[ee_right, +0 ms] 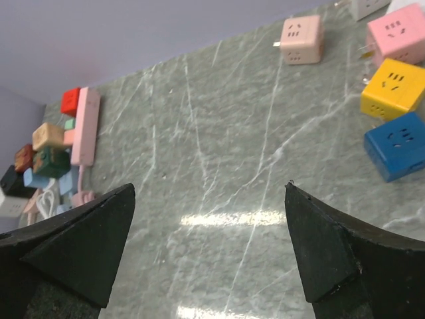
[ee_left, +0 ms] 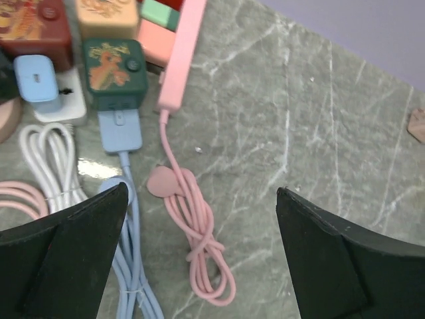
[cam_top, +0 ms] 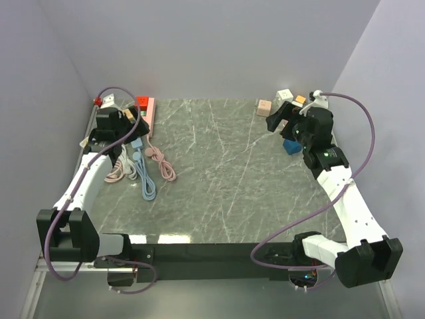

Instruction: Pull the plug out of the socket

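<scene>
On the marble table (cam_top: 226, 173), at its ten o'clock, the left gripper (ee_left: 200, 199) hovers with jaws wide apart over a coiled pink cable (ee_left: 199, 246); at the gripper's eleven o'clock the blue plug (ee_left: 119, 129) sits against the green socket cube (ee_left: 114, 73), just beside the pink power strip (ee_left: 180, 56); at the table's two o'clock the right gripper (ee_right: 210, 189) hangs with jaws apart, a yellow socket cube (ee_right: 392, 86) and a blue socket cube (ee_right: 398, 146) at its two o'clock.
</scene>
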